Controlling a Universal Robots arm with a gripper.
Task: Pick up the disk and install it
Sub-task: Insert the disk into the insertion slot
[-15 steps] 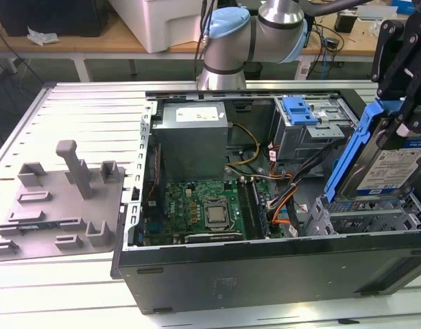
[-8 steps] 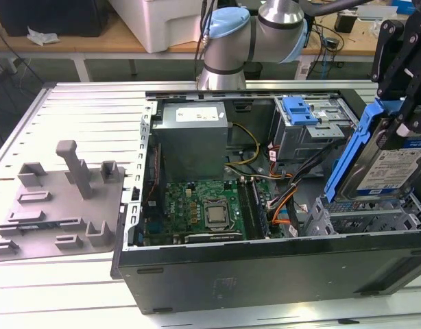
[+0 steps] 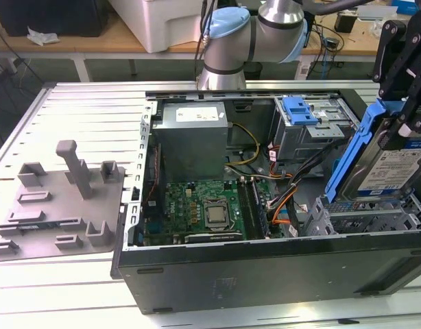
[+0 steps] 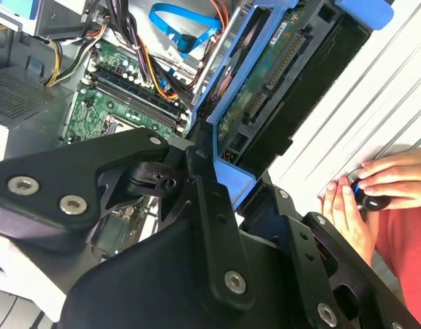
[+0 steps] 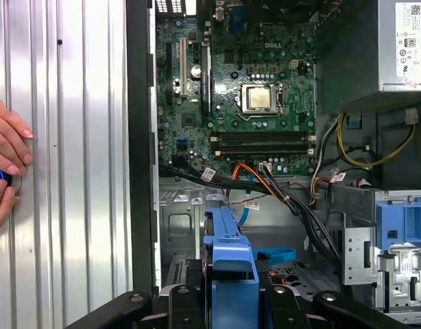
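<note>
the tool (image 3: 397, 130) is clamped on the upper part of the disk (image 3: 402, 168), its black fingers pressed against the blue carrier frame. the disk hangs tilted, label outward, over the grey drive cage (image 3: 365, 216) at the exterior view's right end of the open computer case (image 3: 265, 274); whether its lower edge touches the cage cannot be told. a person's hand (image 4: 361, 199) rests on the table (image 4: 395, 89) beside the case.

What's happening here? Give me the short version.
The robot's gripper is shut on the disk, holding it tilted above the open computer case, over the metal bay at the exterior view's right. It is not yet installed. A person's hands rest on a small device on the table beside the case.
</note>
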